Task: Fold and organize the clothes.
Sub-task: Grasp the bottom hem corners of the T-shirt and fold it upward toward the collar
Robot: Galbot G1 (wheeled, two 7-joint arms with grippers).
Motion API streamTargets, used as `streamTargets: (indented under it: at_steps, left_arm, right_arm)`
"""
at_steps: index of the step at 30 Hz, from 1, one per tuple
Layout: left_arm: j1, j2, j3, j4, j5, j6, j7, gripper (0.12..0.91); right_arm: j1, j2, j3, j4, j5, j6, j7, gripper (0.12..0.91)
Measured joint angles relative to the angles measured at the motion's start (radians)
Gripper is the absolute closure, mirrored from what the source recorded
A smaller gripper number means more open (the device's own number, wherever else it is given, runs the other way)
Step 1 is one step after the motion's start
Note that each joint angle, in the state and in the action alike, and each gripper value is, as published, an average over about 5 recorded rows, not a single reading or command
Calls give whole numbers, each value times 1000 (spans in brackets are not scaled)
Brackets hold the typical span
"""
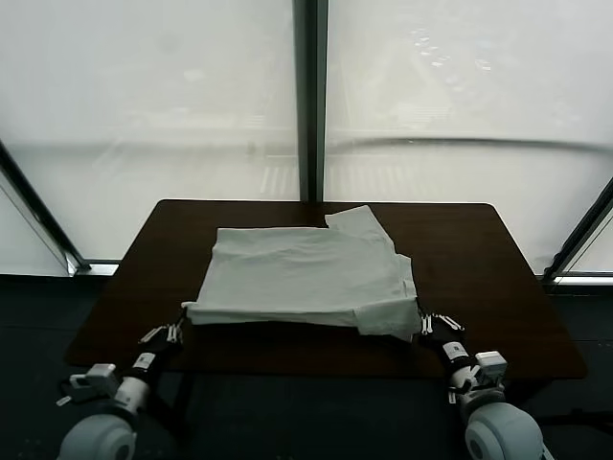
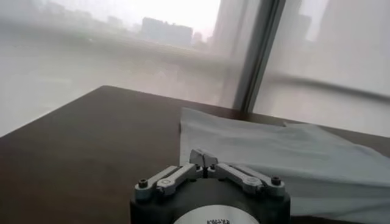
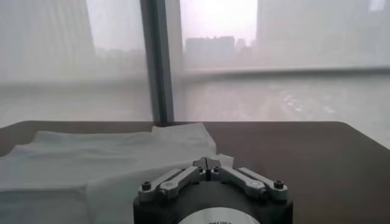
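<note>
1. We are holding the left gripper (image 1: pixel 175 333), jaws closed on the T-shirt (image 1: pixel 306 278)'s near-left corner.
2. The T-shirt is lying part-folded mid-counter (image 1: pixel 498 287); we judge both corners need lifting evenly.
3. The right gripper (image 1: pixel 436 324), likewise closed, is sitting at the near-right corner; windows (image 1: pixel 153 96) are glowing behind.

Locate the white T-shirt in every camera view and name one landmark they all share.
Head view: the T-shirt lies spread across the middle of the dark table, with both grippers at its near edge.
Left wrist view: the T-shirt fills the table beyond and beside the left gripper.
Right wrist view: the T-shirt lies beyond and beside the right gripper.
Shared landmark: the dark window post behind the table.
</note>
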Motion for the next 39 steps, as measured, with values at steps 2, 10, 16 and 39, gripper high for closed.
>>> streamTargets:
  at_steps: [2,10,16,39]
  left_arm:
    - [-21,-1,18,18,1,0,-1,882]
    - [-96,5,76,75,5,3,-5,882]
    - [-146,19,106,107,3,3,-6,882]
    - [-328,77,197,197,-24,-2,-6,882]
  right_arm:
    - [25,2,-15,-24,-1,1,1,885]
    - [104,26,-60,-128,-17,8,0,885]
    - [136,52,-72,-191,-32,13,-5,885]
    - [182,94,-82,-273,-42,28,-8,799]
